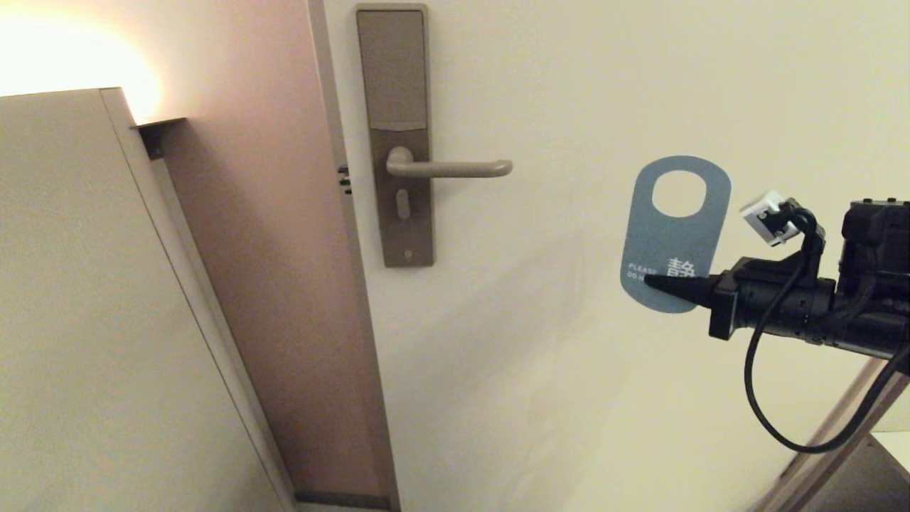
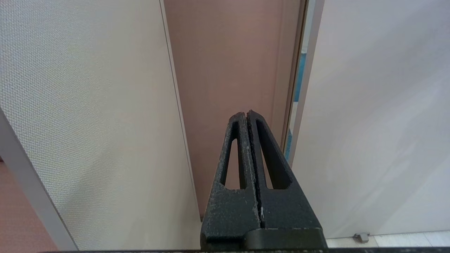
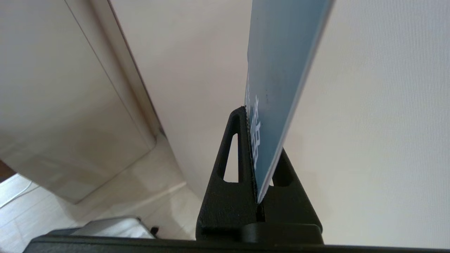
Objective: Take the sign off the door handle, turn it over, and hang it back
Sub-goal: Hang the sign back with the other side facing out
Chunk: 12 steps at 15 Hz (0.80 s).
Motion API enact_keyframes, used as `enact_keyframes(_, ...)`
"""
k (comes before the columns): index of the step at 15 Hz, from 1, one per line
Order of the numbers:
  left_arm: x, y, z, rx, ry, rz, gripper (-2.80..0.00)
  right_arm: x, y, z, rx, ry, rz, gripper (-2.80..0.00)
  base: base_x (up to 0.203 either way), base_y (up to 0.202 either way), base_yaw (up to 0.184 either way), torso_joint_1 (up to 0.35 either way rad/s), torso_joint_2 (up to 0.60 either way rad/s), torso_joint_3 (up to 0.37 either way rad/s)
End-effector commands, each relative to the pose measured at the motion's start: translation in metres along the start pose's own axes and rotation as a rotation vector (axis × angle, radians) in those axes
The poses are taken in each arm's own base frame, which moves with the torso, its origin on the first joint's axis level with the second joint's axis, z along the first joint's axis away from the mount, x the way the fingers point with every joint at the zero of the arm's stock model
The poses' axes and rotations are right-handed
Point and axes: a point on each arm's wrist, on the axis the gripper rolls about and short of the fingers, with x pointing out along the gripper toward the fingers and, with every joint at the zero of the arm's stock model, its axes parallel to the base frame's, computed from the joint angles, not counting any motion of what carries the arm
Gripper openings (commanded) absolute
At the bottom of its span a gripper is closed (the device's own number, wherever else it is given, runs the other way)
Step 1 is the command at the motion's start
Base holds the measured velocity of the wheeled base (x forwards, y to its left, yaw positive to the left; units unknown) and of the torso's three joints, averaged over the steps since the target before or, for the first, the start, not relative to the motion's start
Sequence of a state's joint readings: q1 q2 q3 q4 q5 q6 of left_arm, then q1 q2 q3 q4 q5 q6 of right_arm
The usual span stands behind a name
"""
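Right gripper (image 1: 657, 283) is pinching the sign (image 1: 675, 231) by its lower end, fingers pressed together on the card with the teal-blue side facing the head camera. Standing upright above the fingertips, the sign is keeping its long axis roughly vertical, tilted a little, and its oval hole is sitting at the far end from the grip. In the right wrist view the card (image 3: 277, 88) is rising edge-on out of the closed fingers.

What the coming move is turning on: the door handle (image 1: 455, 168) is lying well apart from this gripper, off toward the robot's left and somewhat higher, its lever running horizontally with the rounded free end pointing toward the gripper. So the hole looks to need carrying sideways onto that free end.

This arm is by far the nearer one. Left gripper (image 2: 248, 116) is parked away from the handle, fingers pressed together on nothing.

Counting: one sign, one door handle, one lock plate (image 1: 394, 71), two grippers.
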<state>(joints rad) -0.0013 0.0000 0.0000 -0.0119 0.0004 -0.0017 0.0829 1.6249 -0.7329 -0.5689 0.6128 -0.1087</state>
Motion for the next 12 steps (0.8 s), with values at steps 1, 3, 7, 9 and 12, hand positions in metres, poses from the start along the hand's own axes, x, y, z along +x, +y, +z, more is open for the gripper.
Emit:
enact_keyframes(1,0.0,0.0,0.0,0.0,0.001,-0.001,-2.8,0.015,-0.004,0.004,-0.005,-0.002,0.022,-2.8,0.0,0.0,0.0,0.0,0.0,0.0)
enact_keyframes(3,0.0,0.0,0.0,0.0,0.001,-0.001,-2.8,0.024,-0.004,0.01,-0.018,-0.017,0.042,-2.8,0.0,0.0,0.0,0.0,0.0,0.0)
enact_keyframes(7,0.0,0.0,0.0,0.0,0.001,0.0,-2.8,0.04,-0.002,0.021,-0.042,-0.039,0.072,-2.8,0.0,0.0,0.0,0.0,0.0,0.0)
enact_keyframes(9,0.0,0.0,0.0,0.0,0.001,0.001,-2.8,0.049,-0.001,0.028,-0.057,-0.055,0.089,-2.8,0.0,0.0,0.0,0.0,0.0,0.0)
enact_keyframes(12,0.0,0.0,0.0,0.0,0.001,0.0,-2.8,0.062,0.005,0.034,-0.074,-0.068,0.121,-2.8,0.0,0.0,0.0,0.0,0.0,0.0)
